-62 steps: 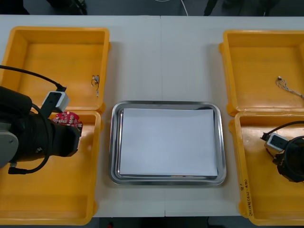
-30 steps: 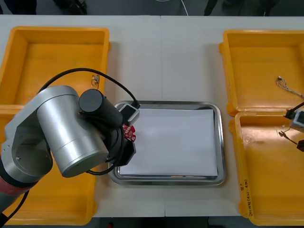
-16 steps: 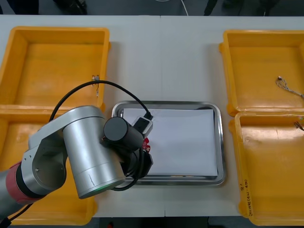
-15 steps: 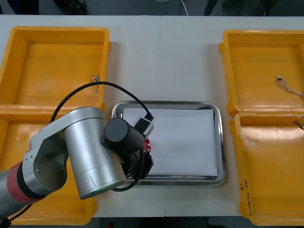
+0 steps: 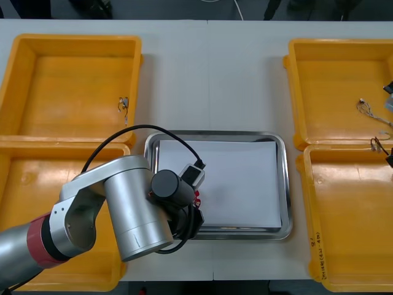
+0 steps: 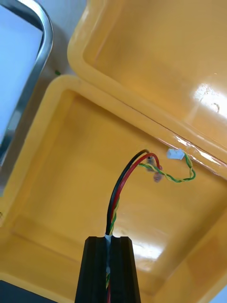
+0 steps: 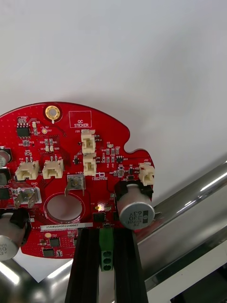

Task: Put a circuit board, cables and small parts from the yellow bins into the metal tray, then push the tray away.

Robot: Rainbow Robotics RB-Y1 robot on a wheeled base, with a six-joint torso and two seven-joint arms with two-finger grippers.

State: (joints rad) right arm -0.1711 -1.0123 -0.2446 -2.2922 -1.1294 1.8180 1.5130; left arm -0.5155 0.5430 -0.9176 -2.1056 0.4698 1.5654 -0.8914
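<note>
The left gripper point(image 7: 107, 235) is reaching over the near-left corner of the shiny rectangular metal tray point(image 5: 286, 184), which is sitting at the middle of the table between the 4 yellow plastic bins point(image 5: 77, 39). Its 2 black fingers are pinching close together on the edge of the round red circuit board point(image 7: 71, 180), gripping it at a small green block. The board is lying flat over the white inside of the tray, with its near edge right by the tray's near rim; whether it is resting on the white surface I cannot tell.

Over at the right edge of the table, the right gripper point(image 6: 112, 238) is hovering above the 2 right-hand bins, close to the wall they share. Its fingers are pressing almost together on a thin cable of red, black and yellow-green strands point(image 6: 124, 182), whose free end is curling up and away from the fingertips to a small white plug.

A small metal part point(image 5: 123, 104) is lying in the far-left bin, and a thin pale cable point(image 5: 367, 110) in the far-right one.
</note>
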